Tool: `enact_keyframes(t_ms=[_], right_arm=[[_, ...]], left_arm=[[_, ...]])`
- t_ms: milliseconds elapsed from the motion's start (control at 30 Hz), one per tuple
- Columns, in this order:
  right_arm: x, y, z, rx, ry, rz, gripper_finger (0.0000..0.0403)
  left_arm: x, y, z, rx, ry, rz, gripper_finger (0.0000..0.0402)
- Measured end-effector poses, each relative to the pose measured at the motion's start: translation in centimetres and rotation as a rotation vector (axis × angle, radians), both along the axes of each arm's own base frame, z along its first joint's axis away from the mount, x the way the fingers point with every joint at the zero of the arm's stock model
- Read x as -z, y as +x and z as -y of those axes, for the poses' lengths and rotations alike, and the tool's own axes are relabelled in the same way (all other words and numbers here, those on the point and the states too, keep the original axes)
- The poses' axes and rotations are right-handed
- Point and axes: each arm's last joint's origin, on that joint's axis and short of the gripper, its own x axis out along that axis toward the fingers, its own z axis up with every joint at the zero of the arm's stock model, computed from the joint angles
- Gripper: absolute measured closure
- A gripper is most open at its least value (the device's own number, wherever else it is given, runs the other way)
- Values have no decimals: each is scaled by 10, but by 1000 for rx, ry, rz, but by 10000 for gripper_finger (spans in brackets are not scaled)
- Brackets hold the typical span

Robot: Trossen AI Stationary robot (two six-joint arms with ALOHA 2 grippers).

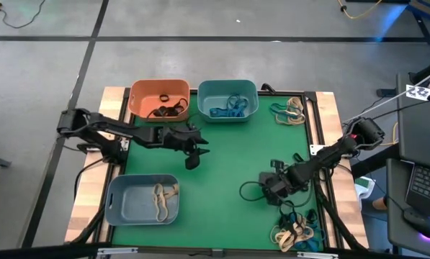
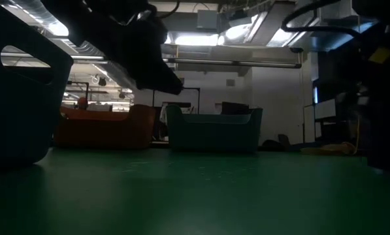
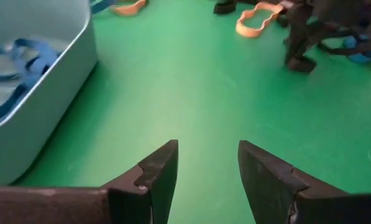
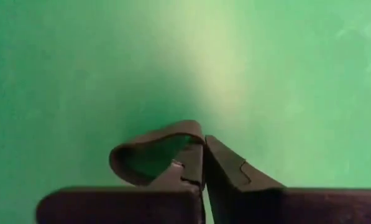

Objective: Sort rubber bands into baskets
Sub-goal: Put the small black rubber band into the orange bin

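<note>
- the green mat [image 1: 222, 151] fills the table, its middle bare, with the three baskets on its far and left parts.
- the grey-blue basket [image 1: 142, 198] sits at the near left and holds tan rubber bands [image 1: 162, 199].
- the orange basket [image 1: 159, 98] sits at the far left with black rubber bands [image 1: 168, 106] inside; the teal basket [image 1: 227, 99] stands just to its right with blue bands [image 1: 227, 108] in it.
- the left gripper [image 1: 192, 148] hovers over the mat just near of the orange basket, fingers [image 3: 154, 177] parted and nothing between them.
- the right gripper [image 1: 269, 188] is low over the near right of the mat, fingers [image 4: 235, 169] pinched together on a black rubber band [image 4: 149, 145], whose loop bulges out to one side of the tips.
- unsorted bands remain: a mixed tan and teal pile at the near right edge [image 1: 295, 232] and a smaller tan and teal cluster at the far right corner [image 1: 289, 111].
- judging by this, sorting is partly done: each basket has some of its colour, two piles are left, and the held black band looks bound for the orange basket, well across the mat from the right gripper.
</note>
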Motion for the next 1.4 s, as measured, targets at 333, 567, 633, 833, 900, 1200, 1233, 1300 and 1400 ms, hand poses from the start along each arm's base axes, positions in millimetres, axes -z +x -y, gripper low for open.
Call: enact_keyframes(t_ms=[333,567,633,833,900,1200,1233,1300,1400], right_arm=[[-7,13,16,122,-342,243,398],[-14,32,37,259,-474,403,384],[-16,37,44,291,-485,428,387],[-21,51,57,372,-434,504,399],[-22,53,60,379,-422,518,398],[-29,68,70,414,-305,624,393],[-30,69,71,417,-294,632,393],[-31,71,72,424,-276,651,393],[-33,74,75,426,-265,673,393]], left_arm=[[27,25,16,93,69,61,237],[39,37,23,114,75,135,237],[42,40,24,123,93,157,237],[43,47,29,129,254,190,237],[39,50,31,124,326,198,237],[32,55,37,119,529,170,237],[32,55,37,122,538,170,237],[32,55,37,123,539,166,238],[32,55,37,122,536,165,238]])
